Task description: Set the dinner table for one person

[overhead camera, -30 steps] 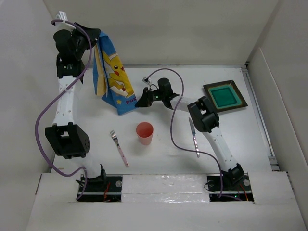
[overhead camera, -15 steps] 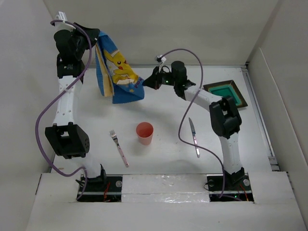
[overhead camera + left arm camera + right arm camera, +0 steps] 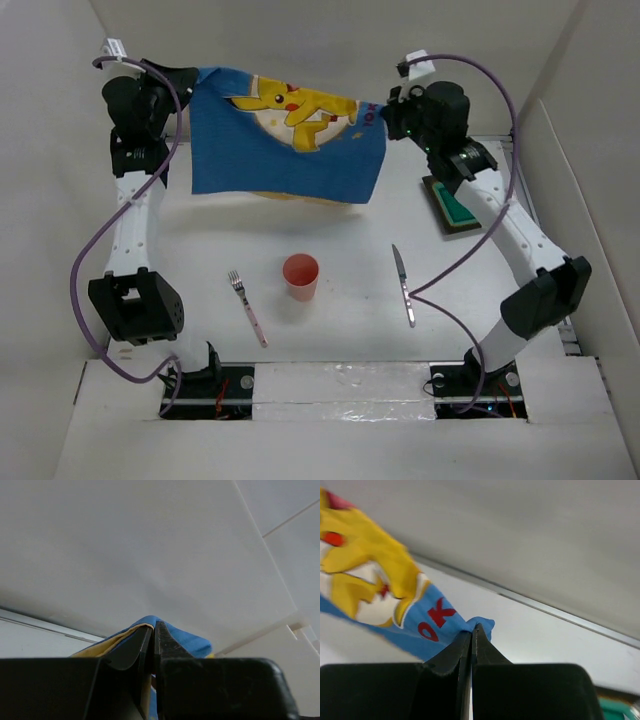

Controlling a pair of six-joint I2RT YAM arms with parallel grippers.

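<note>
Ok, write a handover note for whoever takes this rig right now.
The left gripper is shut on one top corner of the cloth, the right gripper on the other.
The cloth hangs spread between them, above the far side of the table.
On the table: fork, cup and knife in a near row; green dish far right, partly hidden by the right arm.
Done: cloth lifted and spread.
Left: lay it down, then likely arrange dish, cup, cutlery.

Bright even diffuse light — soft shadow under cloth (image 3: 285,150); wrist views slightly blurred, foreground near-black
</note>
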